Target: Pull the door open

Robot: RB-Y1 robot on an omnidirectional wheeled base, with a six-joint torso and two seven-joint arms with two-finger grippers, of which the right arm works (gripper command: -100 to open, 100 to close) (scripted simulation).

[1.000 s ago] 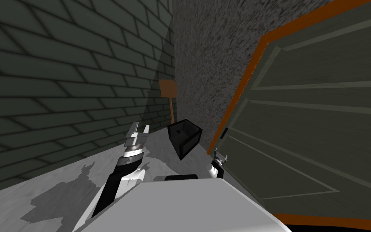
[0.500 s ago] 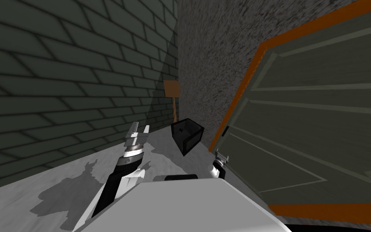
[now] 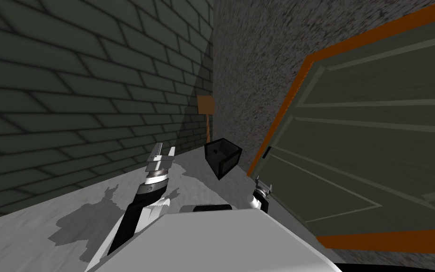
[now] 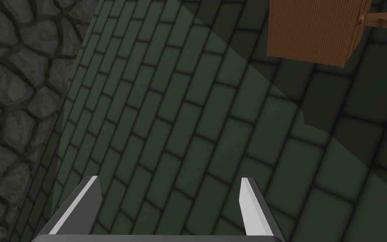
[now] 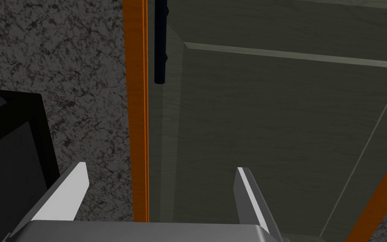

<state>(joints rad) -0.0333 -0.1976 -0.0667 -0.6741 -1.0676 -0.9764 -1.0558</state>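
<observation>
The right arm reached low and forward beside the chest, its forearm short in the head view, and the right gripper (image 3: 262, 183) (image 5: 161, 168) pointed at the door's handle-side edge with its two blades spread wide and nothing between them. In the right wrist view the orange frame (image 5: 138, 105) and the edge of the door (image 5: 272, 126) ran up between those fingers, not touching either that could be seen. The dark bar handle (image 5: 160, 42) sat further along that edge, well beyond the fingertips and apart from them. The left arm rose from beside the chest, bent up at the forearm, and the left gripper (image 3: 164, 150) (image 4: 170, 180) stood upright in open air, fingers parted and empty, facing the dark brick wall (image 3: 70, 94). Past both grippers a black open-topped box (image 3: 222, 158) (image 5: 8, 159) sat on the pale grey floor (image 3: 46, 226), near the foot of the speckled wall (image 3: 259, 71), just beside the frame; its inside was dark, and whether anything lay in it could not be told. The door (image 3: 377, 141) — dark grey-green, panelled, edged in orange — stood to the robot's right, its handle (image 3: 265, 153) near the right gripper; shut or ajar, the views did not settle. Farthest off, in the corner, a brown boxy thing (image 3: 206, 105) stood on a thin post.
</observation>
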